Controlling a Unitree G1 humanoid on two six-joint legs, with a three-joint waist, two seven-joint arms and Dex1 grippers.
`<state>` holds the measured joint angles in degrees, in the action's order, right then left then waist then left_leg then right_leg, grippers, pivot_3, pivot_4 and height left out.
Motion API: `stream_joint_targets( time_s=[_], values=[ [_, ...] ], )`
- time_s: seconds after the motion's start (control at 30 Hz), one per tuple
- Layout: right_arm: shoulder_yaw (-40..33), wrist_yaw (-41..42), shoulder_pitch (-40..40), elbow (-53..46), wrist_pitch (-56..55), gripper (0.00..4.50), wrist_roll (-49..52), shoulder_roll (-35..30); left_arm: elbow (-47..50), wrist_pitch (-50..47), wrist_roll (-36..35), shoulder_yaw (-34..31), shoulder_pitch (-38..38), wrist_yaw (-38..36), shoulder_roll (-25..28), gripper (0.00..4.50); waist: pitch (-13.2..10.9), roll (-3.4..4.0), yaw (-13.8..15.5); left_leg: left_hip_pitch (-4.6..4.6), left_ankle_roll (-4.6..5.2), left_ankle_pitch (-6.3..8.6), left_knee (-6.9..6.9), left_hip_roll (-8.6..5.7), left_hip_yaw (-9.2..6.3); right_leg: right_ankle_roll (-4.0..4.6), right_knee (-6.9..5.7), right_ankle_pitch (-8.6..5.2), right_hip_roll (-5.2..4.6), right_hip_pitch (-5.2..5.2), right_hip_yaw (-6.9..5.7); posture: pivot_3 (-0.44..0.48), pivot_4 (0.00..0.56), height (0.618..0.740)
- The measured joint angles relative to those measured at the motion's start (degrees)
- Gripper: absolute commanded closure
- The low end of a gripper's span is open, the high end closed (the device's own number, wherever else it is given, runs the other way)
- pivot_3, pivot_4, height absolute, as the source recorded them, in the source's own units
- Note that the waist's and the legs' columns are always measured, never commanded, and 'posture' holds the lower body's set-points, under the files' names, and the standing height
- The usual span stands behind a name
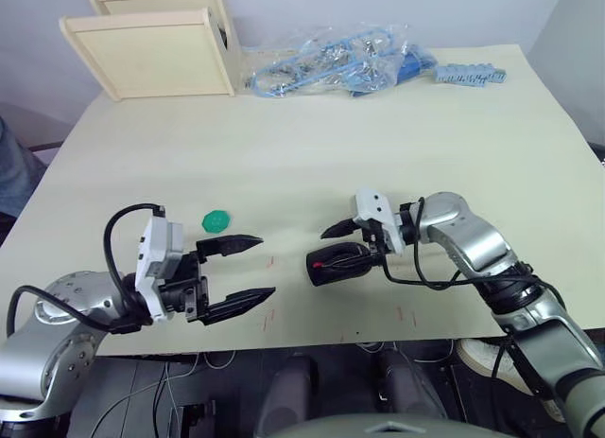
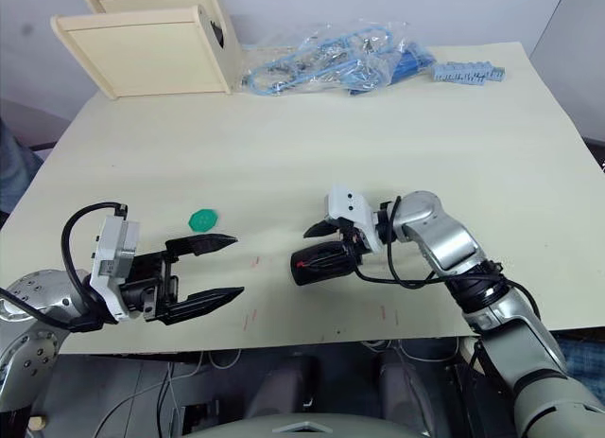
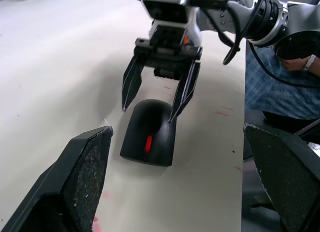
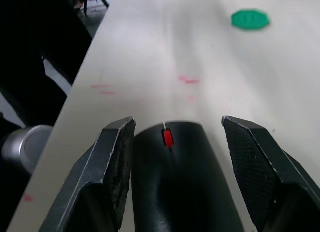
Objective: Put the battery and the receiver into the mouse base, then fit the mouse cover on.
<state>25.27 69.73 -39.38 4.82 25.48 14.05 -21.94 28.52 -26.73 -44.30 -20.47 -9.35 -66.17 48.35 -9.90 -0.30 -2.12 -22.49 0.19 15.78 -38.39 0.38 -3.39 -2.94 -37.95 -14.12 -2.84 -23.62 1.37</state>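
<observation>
Mouse cover [image 3: 149,133] sits on the base between the right gripper [image 1: 346,245] open fingers, long axis toward the empty, wide-open left gripper [image 1: 248,271]

Even, bright overhead light; soft shadows on the surface [image 1: 378,145]. Near end effector fingers [image 3: 85,177] blurred in wrist views.

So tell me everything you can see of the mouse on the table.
The mouse looks assembled: a smooth, glossy black plastic shell, with a red scroll wheel showing at its front end. It lies flat on the cream table, near the front edge, front end pointing toward the left gripper. The right gripper straddles its rear end with the jaws open; whether a finger touches its side is unclear.
</observation>
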Motion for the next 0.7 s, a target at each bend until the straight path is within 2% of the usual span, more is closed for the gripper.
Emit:
stream_joint_targets(
  time_s=[0.1, 0.13, 0.17, 0.2, 0.47, 0.57, 0.63, 0.7],
  values=[
    [0.80, 0.73, -0.50, 1.47, -0.56, 3.37, -0.65, 0.43, -0.23, 0.27, 0.25, -0.12, -0.03, -0.60, 0.06, 0.00, 0.00, 0.00, -0.05, 0.00, 0.00, 0.00, 0.00, 0.00, -0.02, 0.00, 0.00, 0.00, 0.00, 0.00, -0.02, 0.000, 0.150, 0.740],
    [0.80, 1.06, -0.51, 1.49, -0.54, 3.66, -0.63, 0.56, -0.48, 0.47, 0.29, -0.33, -0.09, -0.94, 0.06, 0.00, 0.00, 0.00, -0.06, 0.00, 0.00, 0.00, 0.01, 0.00, -0.03, 0.00, 0.00, 0.00, 0.01, 0.00, -0.03, 0.000, 0.150, 0.740],
    [0.80, 1.17, -0.58, 1.51, -0.53, 4.34, -0.66, 0.76, -0.67, 0.76, 0.31, -0.74, -0.35, -1.26, 0.08, 0.00, 0.00, 0.00, -0.06, 0.00, 0.00, 0.00, 0.01, 0.00, -0.03, 0.00, -0.01, 0.00, 0.01, 0.00, -0.02, 0.000, 0.150, 0.740],
    [0.86, 1.17, -0.71, 1.57, -0.53, 4.47, -0.78, 1.02, -0.75, 1.00, 0.33, -1.33, -0.89, -1.64, 0.08, 0.00, 0.00, 0.00, -0.10, 0.00, 0.00, 0.00, 0.01, 0.00, -0.02, 0.00, 0.00, 0.00, 0.00, 0.00, -0.02, 0.000, 0.150, 0.740],
    [2.47, 1.68, -1.53, 2.84, -0.71, 4.47, -3.16, 1.89, -3.71, 4.67, 1.89, -1.94, -4.04, -5.02, -0.09, 0.00, 0.00, 0.00, -0.15, 0.04, 0.00, 0.00, 0.01, 0.01, -0.01, 0.01, -0.03, 0.00, 0.01, 0.01, -0.01, 0.000, 0.150, 0.740],
    [2.28, 2.05, -1.51, 2.12, 2.26, 3.62, -1.35, 2.57, -5.66, 6.76, 2.56, -2.05, -5.53, -6.42, -0.68, 0.00, 0.00, 0.00, -0.14, 0.03, 0.00, 0.00, 0.01, 0.01, -0.02, 0.01, -0.02, 0.00, 0.00, 0.00, -0.01, 0.000, 0.150, 0.740],
    [1.08, 2.09, -1.30, -0.14, 4.17, 2.63, 0.32, 2.72, -6.95, 8.27, 2.73, -2.22, -6.49, -7.45, -1.06, 0.00, 0.00, 0.01, -0.12, 0.01, 0.00, 0.00, 0.01, 0.01, -0.03, 0.01, -0.01, 0.00, -0.01, 0.00, -0.02, 0.000, 0.150, 0.740],
    [0.52, 1.94, -1.31, -1.42, 4.59, 2.63, 0.87, 2.72, -7.46, 8.68, 2.93, -2.23, -6.55, -7.69, -1.18, 0.00, 0.00, 0.00, -0.11, 0.01, 0.00, 0.00, 0.01, 0.01, -0.05, 0.01, -0.01, 0.00, 0.00, 0.00, -0.04, 0.000, 0.150, 0.740]
  ],
)
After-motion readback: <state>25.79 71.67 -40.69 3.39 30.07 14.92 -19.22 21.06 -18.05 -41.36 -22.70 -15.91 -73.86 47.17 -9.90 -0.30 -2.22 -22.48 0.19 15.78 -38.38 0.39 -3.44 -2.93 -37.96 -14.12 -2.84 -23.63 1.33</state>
